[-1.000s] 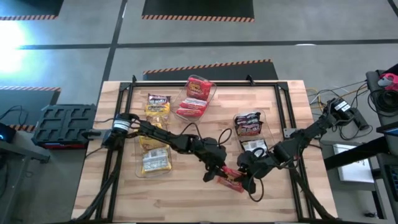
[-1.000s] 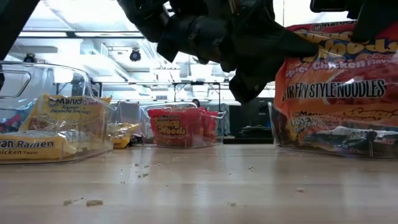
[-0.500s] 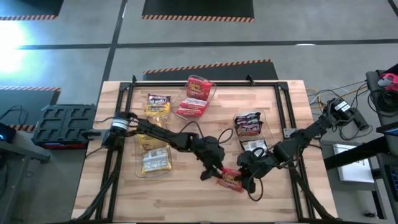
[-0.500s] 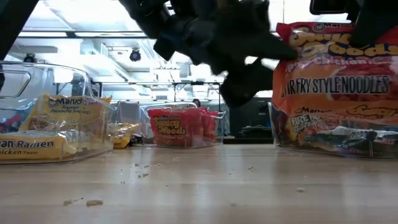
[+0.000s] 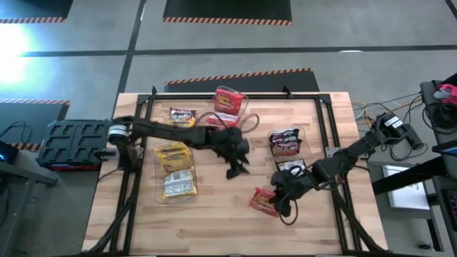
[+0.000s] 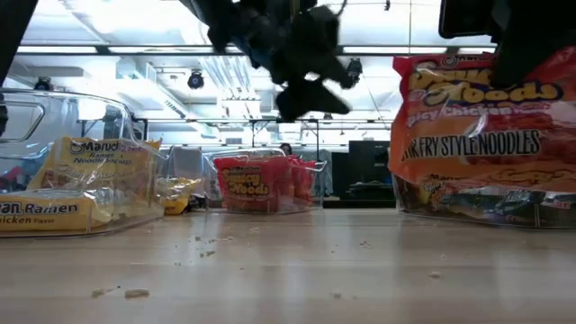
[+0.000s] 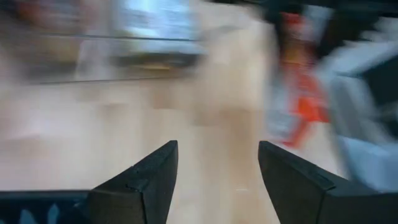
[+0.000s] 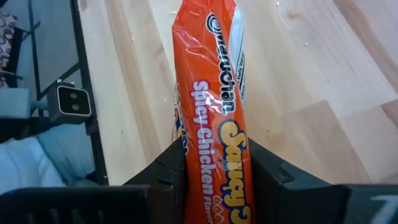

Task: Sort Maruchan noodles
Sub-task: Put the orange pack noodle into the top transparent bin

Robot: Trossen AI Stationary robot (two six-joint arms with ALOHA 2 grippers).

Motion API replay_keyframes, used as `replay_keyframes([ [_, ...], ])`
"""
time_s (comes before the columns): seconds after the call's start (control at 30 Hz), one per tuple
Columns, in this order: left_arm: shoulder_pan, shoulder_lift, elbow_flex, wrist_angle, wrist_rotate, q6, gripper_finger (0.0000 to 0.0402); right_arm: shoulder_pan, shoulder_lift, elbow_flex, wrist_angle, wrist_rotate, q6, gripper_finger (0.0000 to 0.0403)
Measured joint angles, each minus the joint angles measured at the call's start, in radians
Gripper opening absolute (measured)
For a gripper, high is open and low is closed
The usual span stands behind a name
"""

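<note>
**Noodle packets across the surface**

One orange-red Maruchan packet (image 8: 208, 118), printed "Spicy Chicken", stood on edge, pinched between the jaws of the right gripper (image 5: 277, 203) near the surface's front right. Two yellow packets (image 5: 175, 168) lay flat in a clear bin at the left, with another yellow one (image 5: 181, 116) behind them. Red packets (image 5: 225, 111) were stacked in a bin at the back centre. Dark-labelled packets (image 5: 285, 141) lay in the right-hand bin.
</note>
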Motion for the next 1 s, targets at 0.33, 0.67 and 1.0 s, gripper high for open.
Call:
replay_keyframes([
  [0.33,0.042,-0.104,-0.001,-0.087,-0.864,-0.016,0.0205,-0.035,0.0,0.0,0.008,-0.028,-0.041,0.01],
  [0.67,0.038,-0.105,-0.001,-0.092,-1.453,0.145,0.0205,-0.043,-0.001,0.022,0.002,-0.031,-0.056,0.0104],
  [1.0,0.052,-0.105,-0.002,-0.16,-1.49,0.177,0.0205,-0.233,0.036,0.193,-0.054,-0.056,-0.15,0.0106],
])
